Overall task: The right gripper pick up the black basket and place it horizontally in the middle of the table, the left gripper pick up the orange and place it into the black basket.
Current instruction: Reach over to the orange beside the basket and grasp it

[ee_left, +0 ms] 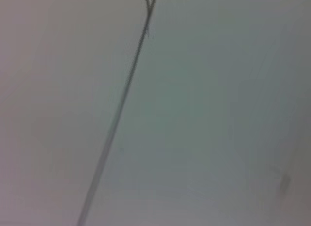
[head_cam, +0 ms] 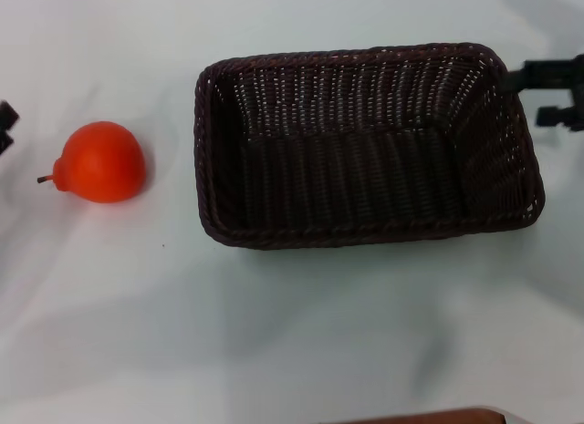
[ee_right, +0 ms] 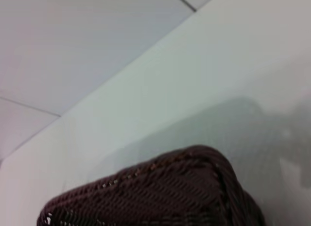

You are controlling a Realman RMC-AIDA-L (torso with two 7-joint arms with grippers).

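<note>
We see one white worktop filling nearly the whole head view, with broad bare room along its near side and between its two objects; a thin brown strip shows at the near edge, too little to identify. On it lies one black basket, long side running left to right, sitting in the middle and toward the right, its open mouth facing up and nothing inside it. Its braided rim has clear surface on the near, far and left sides, while its far right corner is crowded by the right end effector, which reaches in from the right edge and meets the rim there; we cannot tell whether its fingers are clamped on the weave or merely against it. In the right wrist view one corner of the basket rises close to the lens, with the worktop's far edge and pale floor tiles beyond. One orange rests well apart to the left of the basket, its short stem pointing left, with free space all round it. The left end effector barely shows at the left edge, near the orange but not touching it, and its opening is out of sight.
</note>
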